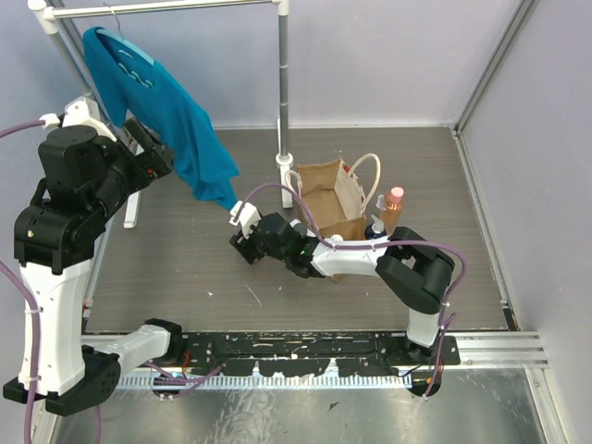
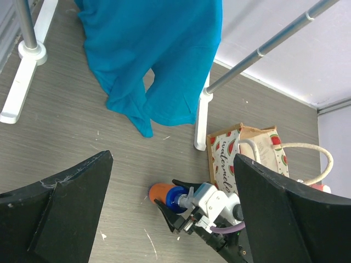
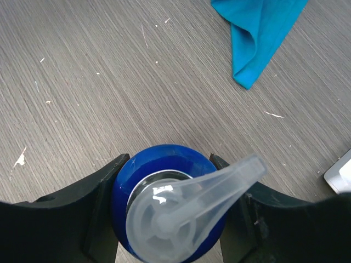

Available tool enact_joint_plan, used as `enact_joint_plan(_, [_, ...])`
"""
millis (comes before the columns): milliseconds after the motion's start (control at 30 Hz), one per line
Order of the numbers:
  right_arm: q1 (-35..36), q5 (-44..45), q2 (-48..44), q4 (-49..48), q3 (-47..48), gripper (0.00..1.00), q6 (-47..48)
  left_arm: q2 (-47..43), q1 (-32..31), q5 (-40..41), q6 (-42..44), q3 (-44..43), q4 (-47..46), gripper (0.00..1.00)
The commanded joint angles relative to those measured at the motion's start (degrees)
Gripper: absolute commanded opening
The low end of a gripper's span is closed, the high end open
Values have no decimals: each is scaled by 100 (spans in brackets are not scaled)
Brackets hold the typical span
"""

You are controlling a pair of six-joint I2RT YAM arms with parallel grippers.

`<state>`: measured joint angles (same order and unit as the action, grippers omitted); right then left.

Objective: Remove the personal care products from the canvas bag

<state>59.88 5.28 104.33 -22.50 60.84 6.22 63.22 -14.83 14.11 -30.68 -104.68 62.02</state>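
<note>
My right gripper (image 3: 170, 211) is shut on an orange bottle with a blue band (image 3: 159, 164) and a clear pump top. Its black fingers (image 3: 60, 219) press the blue band from both sides. In the left wrist view the orange bottle (image 2: 163, 193) sits low over the table, left of the canvas bag (image 2: 241, 148). From above, the right gripper (image 1: 243, 242) reaches left of the tan canvas bag (image 1: 326, 199), which stands upright with pale cord handles. A pinkish bottle (image 1: 394, 207) stands at the bag's right side. My left gripper (image 2: 173, 159) hangs high at the left, open and holding nothing.
A teal-blue garment (image 1: 166, 111) hangs from a metal rack, its hem just left of the bag. The rack's upright post (image 1: 284, 83) and white foot (image 1: 285, 165) stand at the bag's left, by its back left corner. Walls close the table at the back and right.
</note>
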Motion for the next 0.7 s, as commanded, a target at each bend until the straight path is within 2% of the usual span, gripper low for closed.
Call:
enact_joint_plan(0, [-3,-36,-160,-477,341,35,-156,23,12,-203,-17,91,-260,99])
enact_joint_plan(33, [-9,-50,-155,-441,341,38,-151,47,8,-243,-17,97,-264,98])
enact_joint_plan(100, [-4,-59,-159,-428,303,52,-164,95,14,-312,-19,55,-219,99])
enact_joint_plan(167, [-9,-10,-188,-435,280,72,-154,133,9,-334,-5,21,-197,99])
enact_joint_plan(233, [-5,62,-268,-425,287,97,-113,145,11,-328,8,-13,-184,98])
enact_joint_plan(467, [270,622,-1670,-711,210,100,554,-19,13,43,115,66,-279,98])
enact_joint_plan(567, [299,1134,-2213,83,798,100,462,30,9,17,121,56,-281,98])
enact_joint_plan(667, [282,1907,-2530,1386,1714,100,278,103,13,-93,183,60,-271,98])
